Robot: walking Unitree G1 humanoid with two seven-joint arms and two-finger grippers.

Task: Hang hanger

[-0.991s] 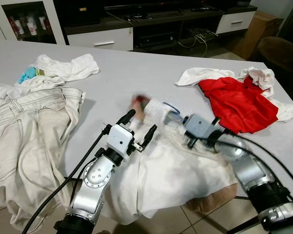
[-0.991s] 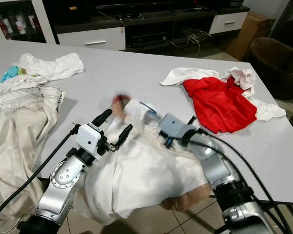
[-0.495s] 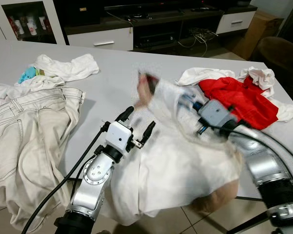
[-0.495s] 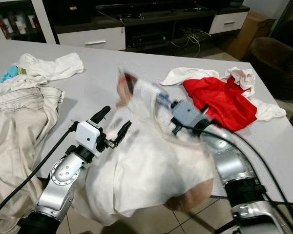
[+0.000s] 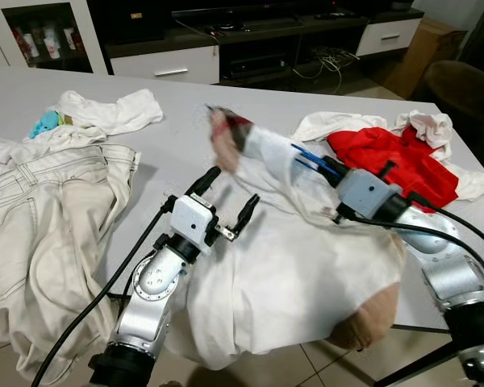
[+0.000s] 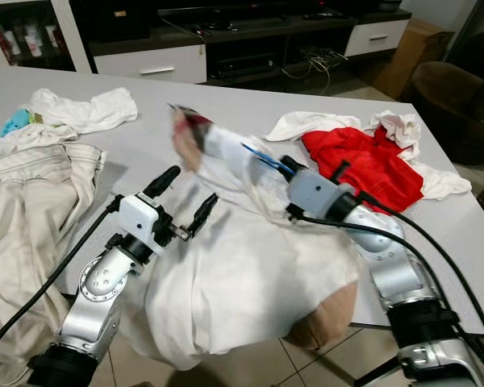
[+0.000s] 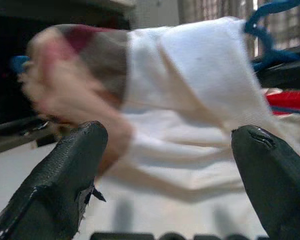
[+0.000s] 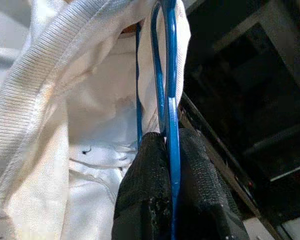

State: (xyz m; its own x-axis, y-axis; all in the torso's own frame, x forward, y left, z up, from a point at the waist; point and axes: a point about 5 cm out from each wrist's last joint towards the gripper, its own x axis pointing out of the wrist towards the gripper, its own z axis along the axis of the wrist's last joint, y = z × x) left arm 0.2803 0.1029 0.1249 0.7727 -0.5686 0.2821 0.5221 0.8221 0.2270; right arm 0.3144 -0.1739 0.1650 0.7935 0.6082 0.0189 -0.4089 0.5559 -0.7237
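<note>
A blue hanger point(image 5: 310, 161) sits inside the neck of a white garment point(image 5: 298, 266) that spreads over the grey table's point(image 5: 185, 121) near edge. My right gripper point(image 5: 327, 171) is shut on the hanger's wire point(image 8: 170, 75) and holds it lifted above the table. One sleeve with a tan and red end point(image 5: 226, 137) sticks up to the left, blurred. My left gripper point(image 5: 227, 197) is open just left of the garment, below that sleeve, with the sleeve point(image 7: 90, 75) in front of its fingers point(image 7: 65, 175).
Beige jeans point(image 5: 48, 218) cover the table's left side, with white cloths and a light blue item point(image 5: 105, 113) behind them. A red cloth point(image 5: 395, 165) and white cloths lie at the right. A TV cabinet point(image 5: 185, 60) and a brown armchair point(image 5: 468, 89) stand beyond.
My right gripper has lifted the hanger and the garment's neck up off the table. The sleeve has swung upward and to the left. The left gripper has barely moved.
</note>
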